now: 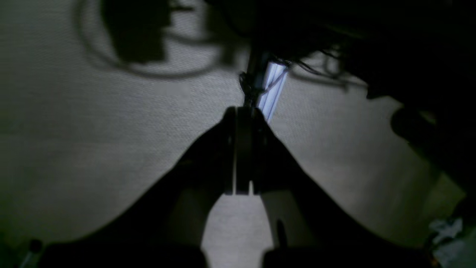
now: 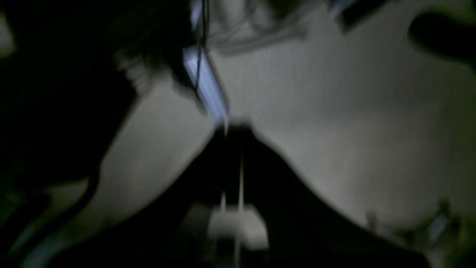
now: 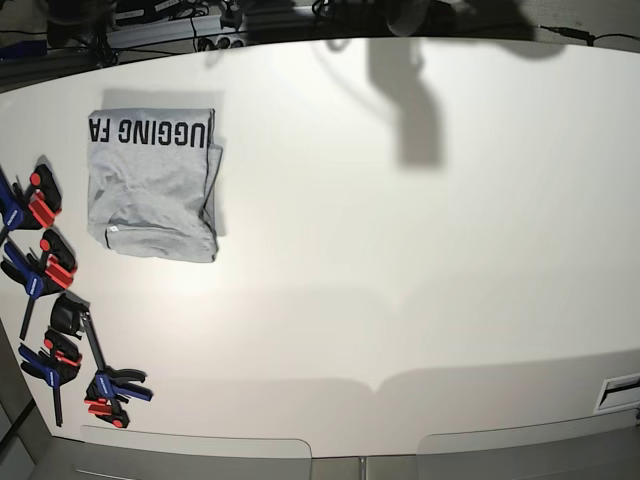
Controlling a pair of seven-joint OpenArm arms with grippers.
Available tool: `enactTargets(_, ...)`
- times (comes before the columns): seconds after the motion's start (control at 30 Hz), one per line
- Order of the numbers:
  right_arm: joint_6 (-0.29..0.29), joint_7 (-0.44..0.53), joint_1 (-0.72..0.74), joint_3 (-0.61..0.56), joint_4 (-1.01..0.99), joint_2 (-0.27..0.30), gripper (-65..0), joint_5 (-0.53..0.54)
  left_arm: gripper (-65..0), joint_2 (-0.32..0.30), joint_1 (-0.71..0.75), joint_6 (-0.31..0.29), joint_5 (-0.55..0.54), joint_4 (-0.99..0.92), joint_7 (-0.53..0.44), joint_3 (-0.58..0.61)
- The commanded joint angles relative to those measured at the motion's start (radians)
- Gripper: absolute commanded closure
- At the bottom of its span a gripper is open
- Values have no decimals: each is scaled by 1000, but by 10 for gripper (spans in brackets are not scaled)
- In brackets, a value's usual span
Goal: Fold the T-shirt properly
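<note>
The T-shirt [image 3: 152,195] lies folded into a compact grey rectangle at the back left of the white table [image 3: 400,260], with a strip of black lettering [image 3: 150,132] along its far edge. Neither arm appears in the base view; only their shadows fall on the table's far edge. In the left wrist view my left gripper [image 1: 243,111] is a dark silhouette with its jaws pressed together and nothing between them. The blurred right wrist view shows my right gripper [image 2: 234,128] likewise shut and empty. Neither wrist view shows the T-shirt.
Several red, blue and black clamps [image 3: 45,265] lie along the table's left edge, close to the shirt. Cables and dark equipment [image 3: 170,20] run behind the far edge. A small slot [image 3: 620,392] sits at the front right corner.
</note>
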Motion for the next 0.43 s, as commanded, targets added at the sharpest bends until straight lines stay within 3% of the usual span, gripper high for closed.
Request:
enactTargets(0.0,-1,-5,14,-1,-21,-8,0,11,0,2,11,4,19,0,-3,-3)
enactTargets(0.13,-2,-5,63,-1,-86,-42,0,22,0,35,5,4,124,1,-39,-3)
enactTargets(0.4,-2,0,66,-1,-90,-61,0,26,0,86,2,3,126,2,-99,-3)
